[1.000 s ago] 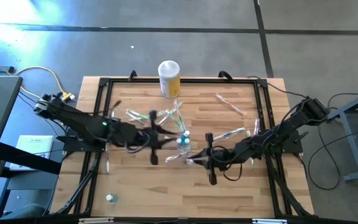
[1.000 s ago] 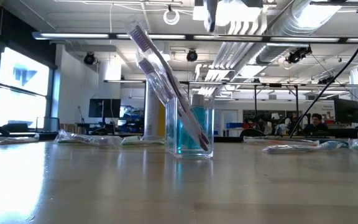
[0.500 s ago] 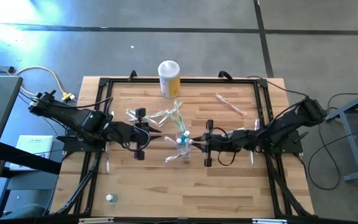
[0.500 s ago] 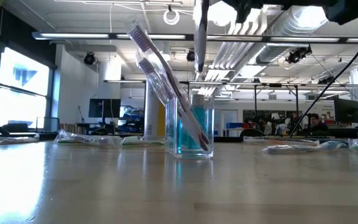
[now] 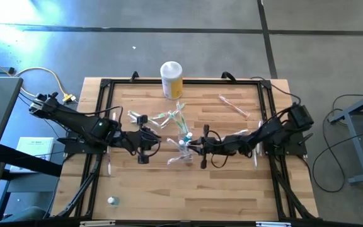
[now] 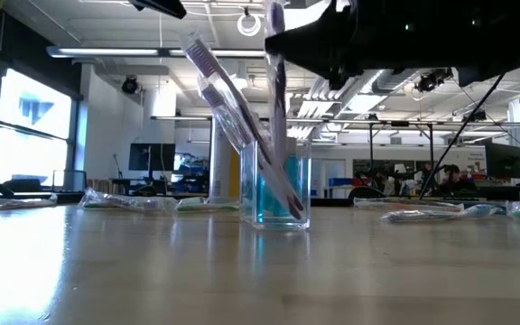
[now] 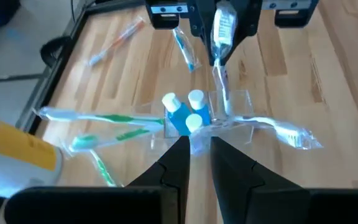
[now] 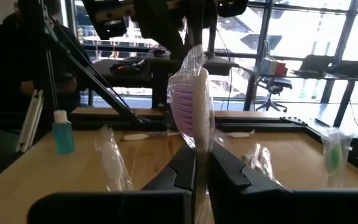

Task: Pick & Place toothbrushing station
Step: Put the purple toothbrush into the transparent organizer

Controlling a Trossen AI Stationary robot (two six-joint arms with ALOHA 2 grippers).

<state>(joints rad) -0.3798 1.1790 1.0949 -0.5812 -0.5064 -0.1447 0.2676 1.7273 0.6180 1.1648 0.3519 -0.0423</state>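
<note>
The right gripper (image 5: 200, 147) pinches a wrapped toothbrush (image 6: 275, 81) upright, its long axis nearly vertical, directly over the clear cup (image 6: 283, 185) at mid-table. The left gripper (image 5: 145, 140), slightly open and empty, waits just beside the cup. One cup holds two leaning brushes; roughly eight more lie scattered around it

wood table (image 5: 232, 189) | on it: clear cup (image 5: 184, 144), loose toothbrushes (image 5: 234, 106), yellow canister (image 5: 171, 79)

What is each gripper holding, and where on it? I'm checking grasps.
The right gripper pinches a wrapped toothbrush at its neck, bristle head up. The left gripper holds nothing.
</note>
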